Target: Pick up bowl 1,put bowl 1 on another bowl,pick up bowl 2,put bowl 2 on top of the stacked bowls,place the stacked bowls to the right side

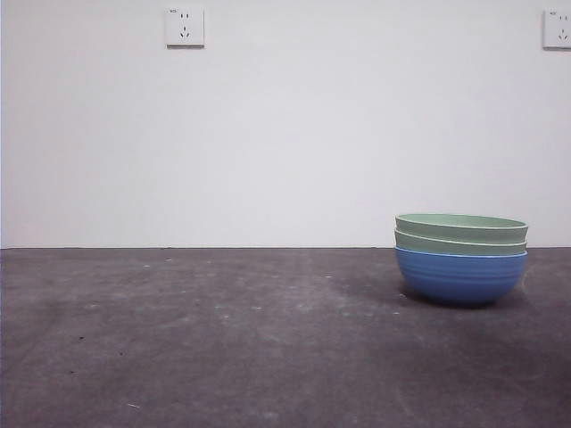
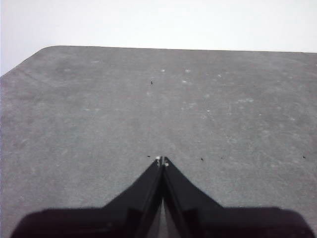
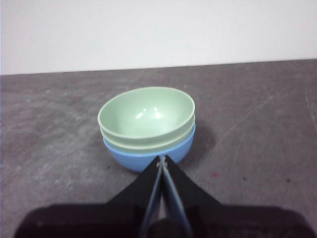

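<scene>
In the right wrist view, the right claw (image 3: 162, 159) sits nearest, its two black jaws pressed together tip to tip and grasping nothing. Some way past those tips stand the stacked bowls (image 3: 147, 126) on the dark grey table (image 3: 257, 129): the blue bowl (image 3: 148, 154) at the bottom, touching the table, a pale green bowl (image 3: 146, 141) nested in it with only its rim band showing, and a second pale green bowl (image 3: 146, 111) nested on top, its hollow open to the camera and empty. The claw is some way short of the stack; it does not touch the blue bowl.

In the left wrist view, the left claw (image 2: 162, 161) is likewise clenched, jaws meeting at the tips, over a bare, scuffed stretch of table with a rounded corner far off.

In the front view the stack stands upright at the right side of the table, towards its far edge, casting a soft shadow. Neither arm shows there. Behind the table rises a white wall (image 1: 285, 134) with one socket plate (image 1: 185, 27) high up left of centre and another socket plate (image 1: 558, 28) at the right edge.
</scene>
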You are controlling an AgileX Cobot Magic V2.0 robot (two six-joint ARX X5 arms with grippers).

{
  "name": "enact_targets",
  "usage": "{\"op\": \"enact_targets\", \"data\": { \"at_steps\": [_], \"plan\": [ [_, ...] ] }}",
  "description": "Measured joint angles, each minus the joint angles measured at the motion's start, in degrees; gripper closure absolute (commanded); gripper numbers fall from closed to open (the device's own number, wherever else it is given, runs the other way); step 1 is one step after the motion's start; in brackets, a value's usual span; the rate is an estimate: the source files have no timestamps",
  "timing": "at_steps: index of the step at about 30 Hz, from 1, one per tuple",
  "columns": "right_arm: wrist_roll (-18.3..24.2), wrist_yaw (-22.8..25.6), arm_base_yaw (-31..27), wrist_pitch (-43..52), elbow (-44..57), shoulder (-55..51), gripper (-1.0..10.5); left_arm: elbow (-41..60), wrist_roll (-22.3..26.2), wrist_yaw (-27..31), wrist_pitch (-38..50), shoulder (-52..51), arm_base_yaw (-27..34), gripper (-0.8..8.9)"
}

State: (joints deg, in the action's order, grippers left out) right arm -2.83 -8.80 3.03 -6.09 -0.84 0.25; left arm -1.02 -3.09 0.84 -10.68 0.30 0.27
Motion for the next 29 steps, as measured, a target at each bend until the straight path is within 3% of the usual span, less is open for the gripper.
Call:
{"op": "enact_targets", "data": {
  "at_steps": [10,29],
  "plan": [
    [-4.07,0.07,0.0,-3.19,-0.11,0.39,9.4,0.0,0.0,-0.02,0.0,0.0,0.0,8.17],
    [-4.48,0.07,0.0,-3.19,-0.11,0.44,9.4,0.0,0.0,0.0,0.02,0.0,0.0,8.17]
  ]
}}
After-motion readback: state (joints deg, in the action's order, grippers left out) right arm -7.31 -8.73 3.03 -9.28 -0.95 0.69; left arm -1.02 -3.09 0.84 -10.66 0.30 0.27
